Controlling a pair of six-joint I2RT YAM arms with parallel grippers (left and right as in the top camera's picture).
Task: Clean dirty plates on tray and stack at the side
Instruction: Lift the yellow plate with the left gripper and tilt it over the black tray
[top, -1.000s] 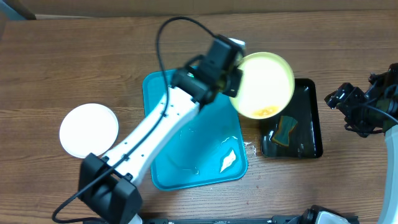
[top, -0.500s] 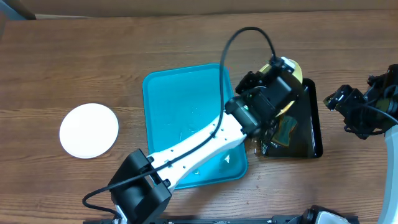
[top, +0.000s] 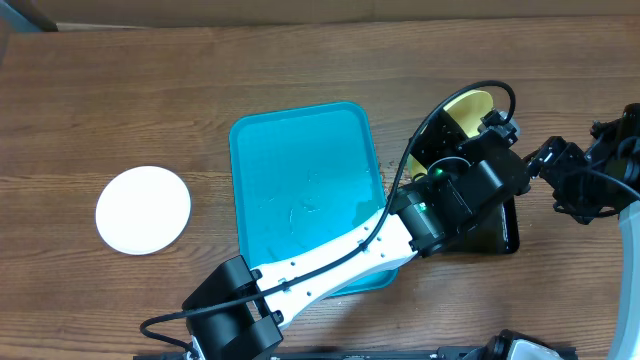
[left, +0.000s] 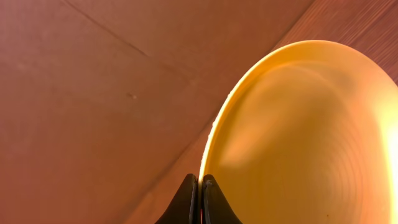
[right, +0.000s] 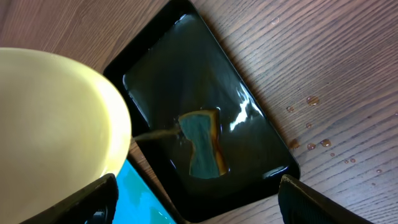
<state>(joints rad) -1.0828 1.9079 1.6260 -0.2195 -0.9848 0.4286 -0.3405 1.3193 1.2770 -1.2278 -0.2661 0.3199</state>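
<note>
One plate (left: 298, 137), pinched in the left gripper (left: 200, 185), needs wiping; the spread-apart right gripper (right: 198, 190) should fetch the sponge (right: 202, 149).

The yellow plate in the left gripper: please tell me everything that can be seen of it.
The plate is round, pale yellow-green and smooth, plastic-looking, with faint concentric rings. The left gripper is shut on its rim. It is tilted steeply over the black tray, half hidden by the left arm from overhead. It does not touch the tray.
</note>
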